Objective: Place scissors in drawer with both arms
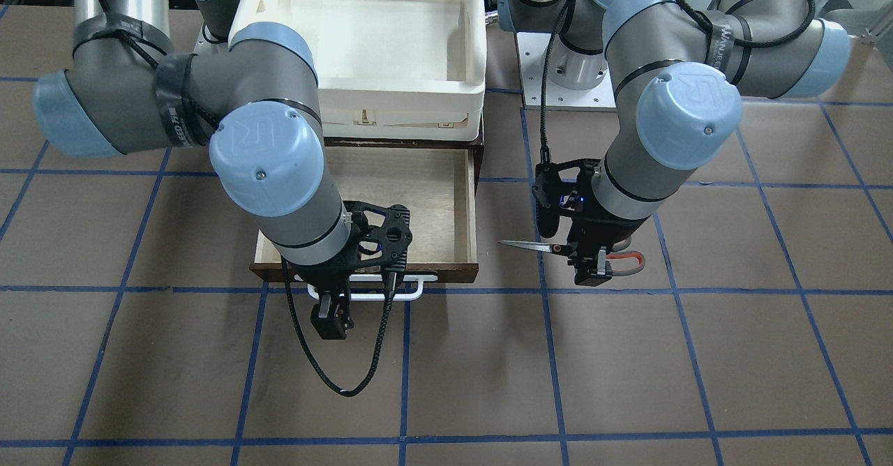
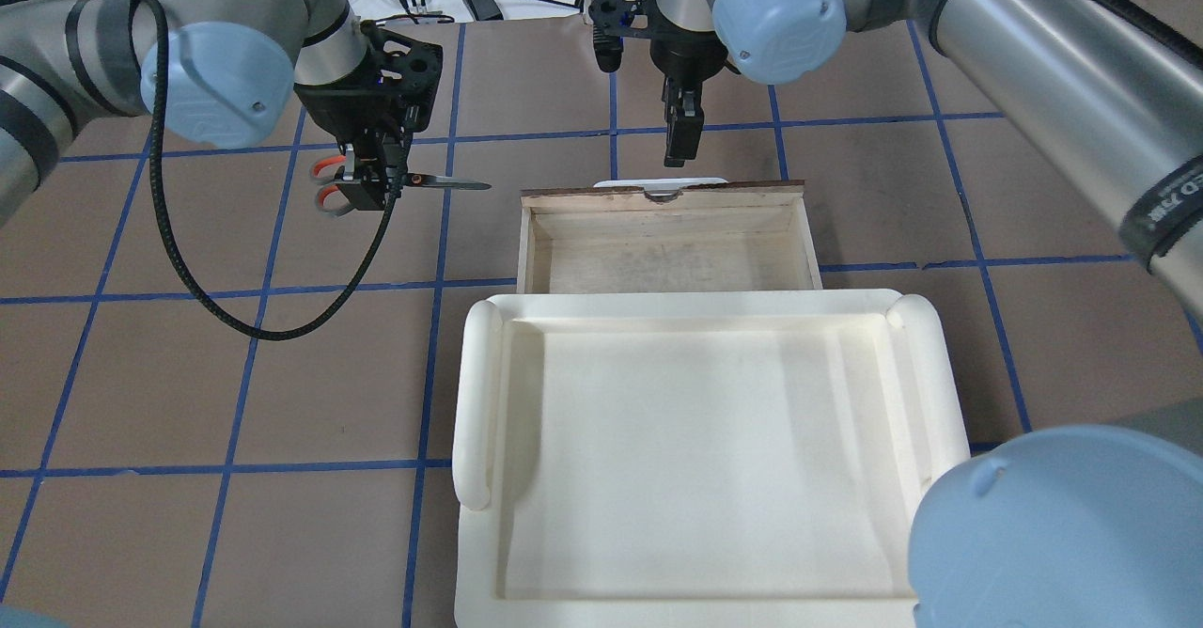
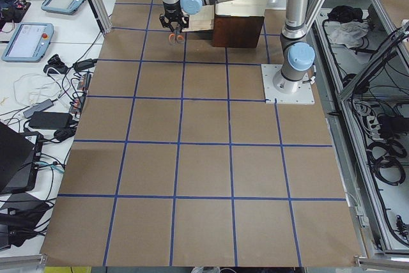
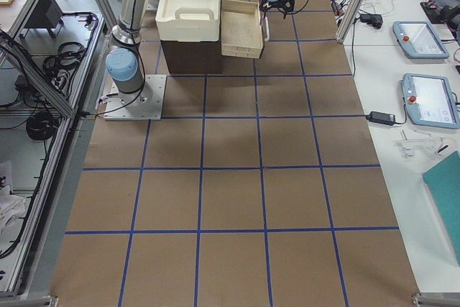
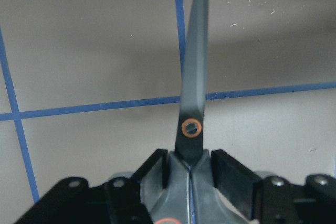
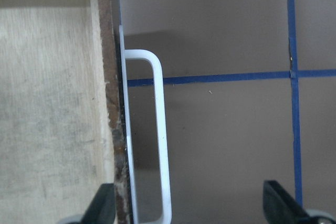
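My left gripper [image 1: 591, 264] is shut on the scissors [image 1: 534, 245] near their pivot. It holds them level above the table beside the drawer, blades pointing toward it; the orange-red handle loops [image 2: 327, 184] stick out behind. In the left wrist view the blade [image 5: 194, 77] runs forward from the shut gripper [image 5: 189, 166]. The dark-brown drawer [image 1: 469, 194] is pulled open and its pale plywood floor [image 2: 658, 252] is bare. My right gripper [image 1: 333, 316] is open and empty over the white bar handle [image 6: 163, 140], its fingers [image 6: 100, 205] spread wide.
A cream-white plastic tray-box [image 2: 475, 402] sits on top of the cabinet behind the open drawer, also in the front view [image 1: 474, 40]. Brown table with blue tape grid lines [image 1: 544, 354] surrounds it. A black cable [image 2: 235, 318] loops down from my right wrist.
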Available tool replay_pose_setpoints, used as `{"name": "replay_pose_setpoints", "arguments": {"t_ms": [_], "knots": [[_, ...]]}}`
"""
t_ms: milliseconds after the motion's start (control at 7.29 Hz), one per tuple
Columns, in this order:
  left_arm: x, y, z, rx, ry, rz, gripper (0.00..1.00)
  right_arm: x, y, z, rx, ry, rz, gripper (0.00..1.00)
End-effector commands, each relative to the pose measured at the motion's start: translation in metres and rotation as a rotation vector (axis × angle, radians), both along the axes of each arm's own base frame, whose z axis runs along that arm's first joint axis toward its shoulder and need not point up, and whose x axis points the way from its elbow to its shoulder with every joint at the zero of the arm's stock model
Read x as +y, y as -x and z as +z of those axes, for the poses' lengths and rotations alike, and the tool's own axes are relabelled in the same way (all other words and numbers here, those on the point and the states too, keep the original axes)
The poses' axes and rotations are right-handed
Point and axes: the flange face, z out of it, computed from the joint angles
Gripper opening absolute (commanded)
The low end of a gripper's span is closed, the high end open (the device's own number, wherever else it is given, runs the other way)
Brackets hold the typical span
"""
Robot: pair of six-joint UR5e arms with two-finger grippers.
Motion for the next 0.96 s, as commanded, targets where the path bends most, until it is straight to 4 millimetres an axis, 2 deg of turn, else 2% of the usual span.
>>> {"name": "replay_pose_setpoints", "arguments": {"t_ms": [0, 137, 411, 685, 823], "knots": [[0.011, 0.035, 0.003, -0.001, 0.007, 0.007, 0.00, 0.028, 0.027, 0.047, 0.015, -0.037, -0.213, 1.00], [0.020, 0.058, 0.007, 0.003, 0.015, 0.003, 0.00, 0.043, 0.047, 0.070, 0.014, -0.038, -0.300, 1.00], [0.042, 0.112, 0.008, -0.002, 0.025, 0.024, 0.00, 0.071, 0.075, 0.082, 0.016, -0.050, -0.409, 1.00], [0.061, 0.153, 0.003, 0.001, 0.015, 0.023, 0.00, 0.083, 0.100, 0.107, 0.052, 0.002, -0.479, 1.00], [0.070, 0.178, -0.001, 0.032, 0.016, 0.019, 0.00, 0.083, 0.110, 0.110, 0.080, 0.016, -0.492, 1.00]]}}
